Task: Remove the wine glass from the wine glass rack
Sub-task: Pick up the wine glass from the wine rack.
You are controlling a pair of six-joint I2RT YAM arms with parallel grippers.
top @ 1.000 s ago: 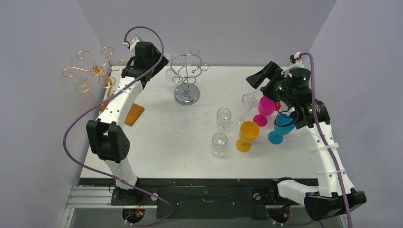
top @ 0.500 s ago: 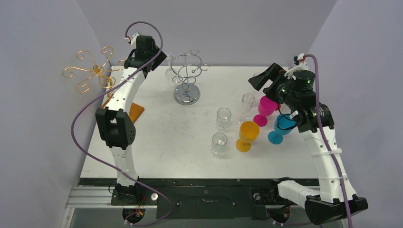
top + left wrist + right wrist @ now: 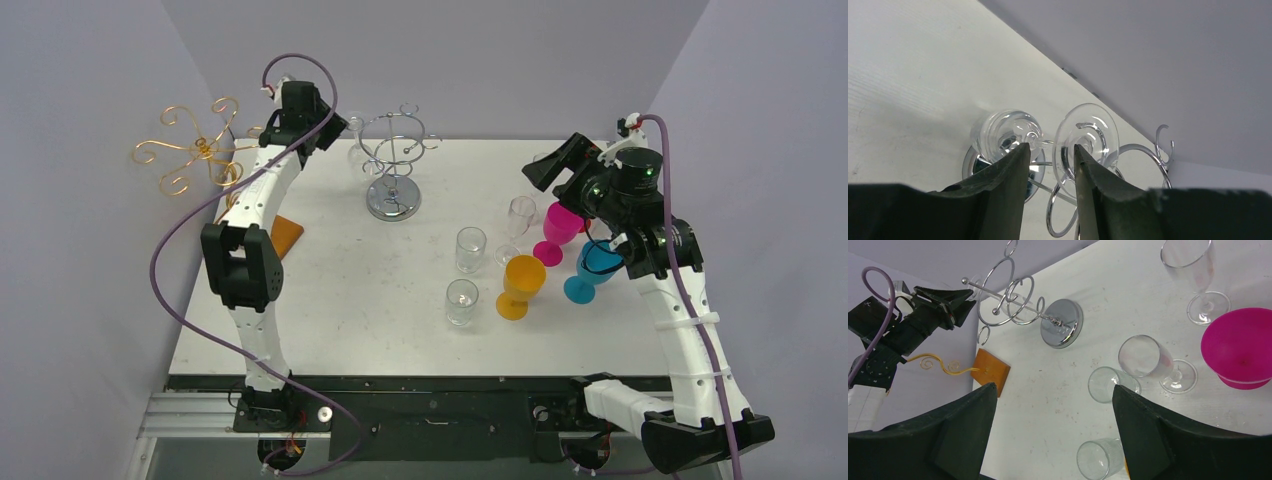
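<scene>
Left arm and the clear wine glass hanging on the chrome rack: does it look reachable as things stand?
Probably yes. The left gripper straddles the rim of the wine glass's foot, jaws apart either side, nothing else between them; the chrome rack wire sits beyond.

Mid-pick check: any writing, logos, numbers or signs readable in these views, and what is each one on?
None can be read.
The chrome wire wine glass rack, the clear wine glass hanging on it, the magenta plastic goblet, the orange wooden block and the white table carry no print.
Any marking on the black arm housings is too small to tell.
</scene>
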